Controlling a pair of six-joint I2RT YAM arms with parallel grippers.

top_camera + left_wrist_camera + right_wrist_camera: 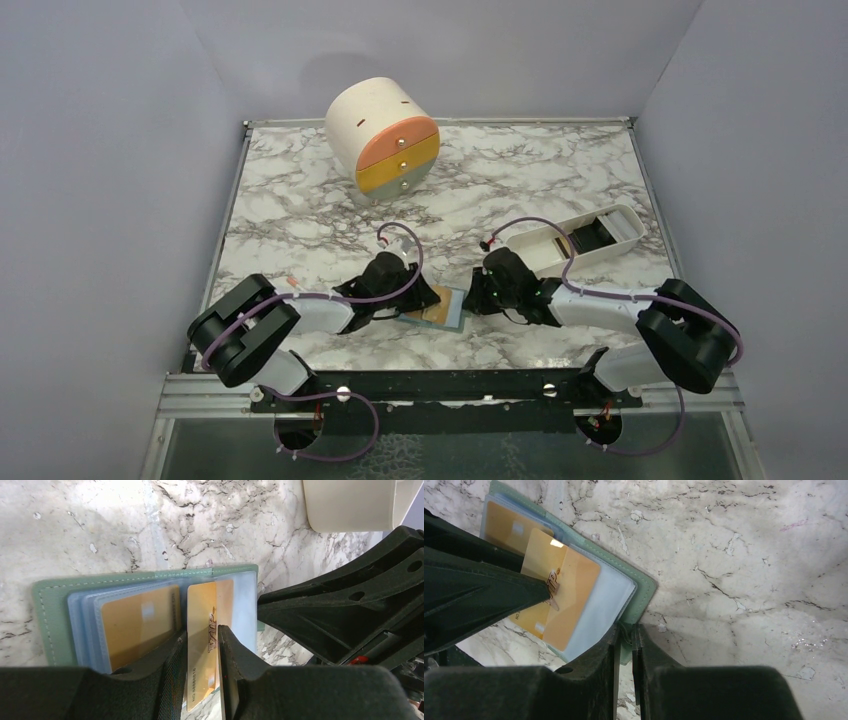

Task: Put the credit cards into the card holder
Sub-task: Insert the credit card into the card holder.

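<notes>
With its two fingers opening at a gold card (201,605), the left tool (201,634) sits at the near side of the card holder (50,620). The card lies nearly flat on the card holder and has the letters VIP on it. Its far end is over the clear pockets on the right page. I cannot tell if the tip is inside a pocket.

The card holder is green and lies flat and spread out on the table (75,530). It is in the near middle of the table, between the two tools. A second gold card (135,625) is tucked in a clear pocket on the left page.

The right tool (624,630) has its fingers pressed close together on the green edge of the card holder, at its right side. The two tools are very near each other, one on each side of the card holder.

Far back on the table is a round cream box (385,135) with orange, yellow and grey drawers. A long white tray (575,240) lies on the right side, just past the right arm. Some dark and tan things are inside it, but they are too small to tell.
</notes>
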